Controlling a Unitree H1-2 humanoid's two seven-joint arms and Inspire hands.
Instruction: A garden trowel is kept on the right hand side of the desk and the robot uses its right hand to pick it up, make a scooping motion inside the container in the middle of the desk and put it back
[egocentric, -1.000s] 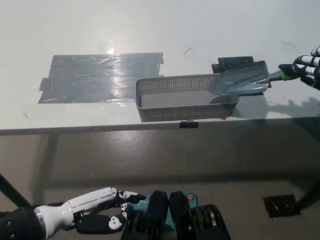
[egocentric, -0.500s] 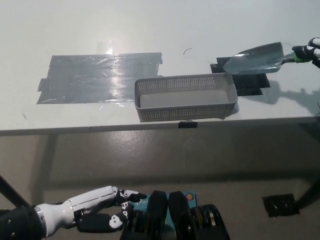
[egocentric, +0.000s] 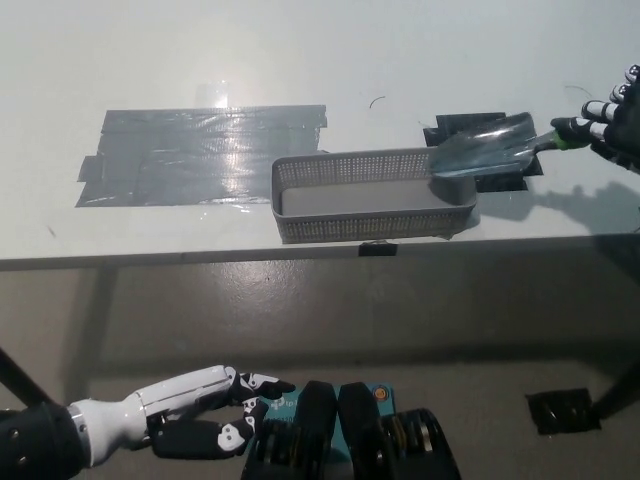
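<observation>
As the silvery metal garden trowel (egocentric: 480, 150) hangs tilted, blade over the right end of the grey perforated rectangular container (egocentric: 370, 226), its green-tipped handle sits clasped in the curled fingers of the black right hand (egocentric: 615, 125) | container mid-desk, beside a grey tape patch (egocentric: 200, 155) | white left hand (egocentric: 200, 415) lower left, fingers loosely apart, empty

- Trowel (egocentric: 480, 150): smooth grey metal blade with a dull shine.
- Container (egocentric: 370, 228): matt grey plastic, walls finely perforated.
- Tape (egocentric: 200, 150): silvery, glossy and wrinkled, toward the table's (egocentric: 300, 50) left edge.
- Table: white, smooth, faintly sheened.
</observation>
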